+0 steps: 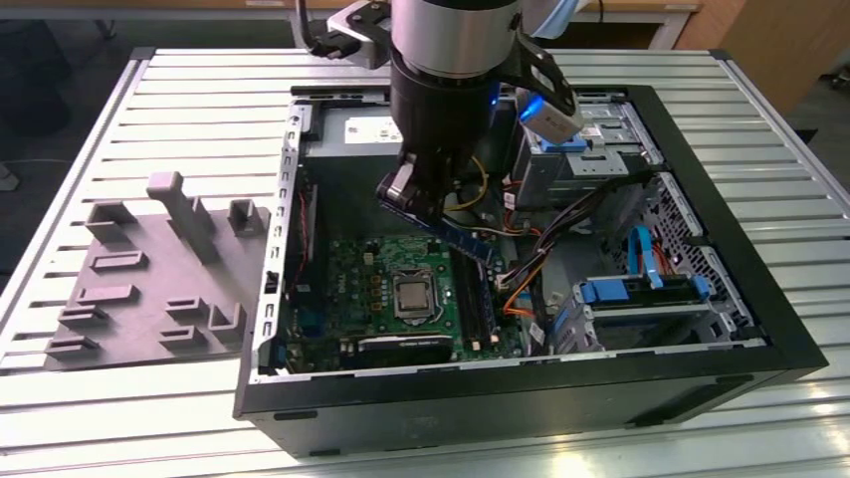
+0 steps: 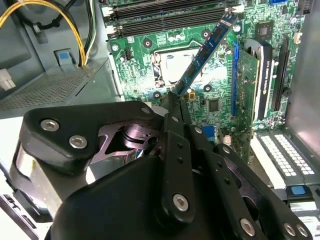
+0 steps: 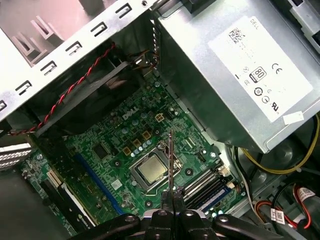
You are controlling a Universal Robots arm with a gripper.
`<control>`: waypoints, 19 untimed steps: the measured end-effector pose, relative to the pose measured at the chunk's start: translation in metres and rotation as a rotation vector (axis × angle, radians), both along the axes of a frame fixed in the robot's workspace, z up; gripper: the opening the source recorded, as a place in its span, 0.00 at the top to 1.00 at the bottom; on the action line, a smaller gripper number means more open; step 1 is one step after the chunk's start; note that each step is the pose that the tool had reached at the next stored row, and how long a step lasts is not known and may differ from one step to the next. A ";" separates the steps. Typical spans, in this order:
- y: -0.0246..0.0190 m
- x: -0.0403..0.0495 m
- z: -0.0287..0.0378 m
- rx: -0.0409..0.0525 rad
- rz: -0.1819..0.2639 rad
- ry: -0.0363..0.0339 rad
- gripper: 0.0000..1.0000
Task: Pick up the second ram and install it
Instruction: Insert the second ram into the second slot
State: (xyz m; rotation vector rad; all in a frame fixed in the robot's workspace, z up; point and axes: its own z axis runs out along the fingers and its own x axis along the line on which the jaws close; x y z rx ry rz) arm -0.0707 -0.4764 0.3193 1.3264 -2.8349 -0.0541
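Note:
My gripper (image 1: 422,207) hangs inside the open computer case, shut on the second ram (image 1: 465,242), a thin blue-green stick that slants down over the green motherboard (image 1: 378,284). In the second wrist view the second ram (image 2: 205,52) sticks out from my gripper (image 2: 173,98) toward the long black memory slots (image 2: 170,15). In the first wrist view the second ram (image 3: 170,157) shows edge-on above the processor (image 3: 151,170), clamped in my gripper (image 3: 170,195), with the memory slots (image 3: 205,185) just beside it. The stick is above the board, touching nothing.
The black case wall (image 1: 531,398) rings the board. A silver power supply (image 3: 235,65), bundled cables (image 1: 531,269) and blue drive bays (image 1: 638,294) crowd one side. A graphics card (image 2: 250,85) stands on the board. A grey fixture block (image 1: 153,274) sits on the slatted table at the exterior view's left.

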 end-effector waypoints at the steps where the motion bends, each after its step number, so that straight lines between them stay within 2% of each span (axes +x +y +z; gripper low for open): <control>1: 0.0000 0.0000 0.0000 -0.0002 -0.006 0.0000 0.88; 19: 0.0000 0.0000 0.0000 -0.0020 -0.107 0.0000 0.88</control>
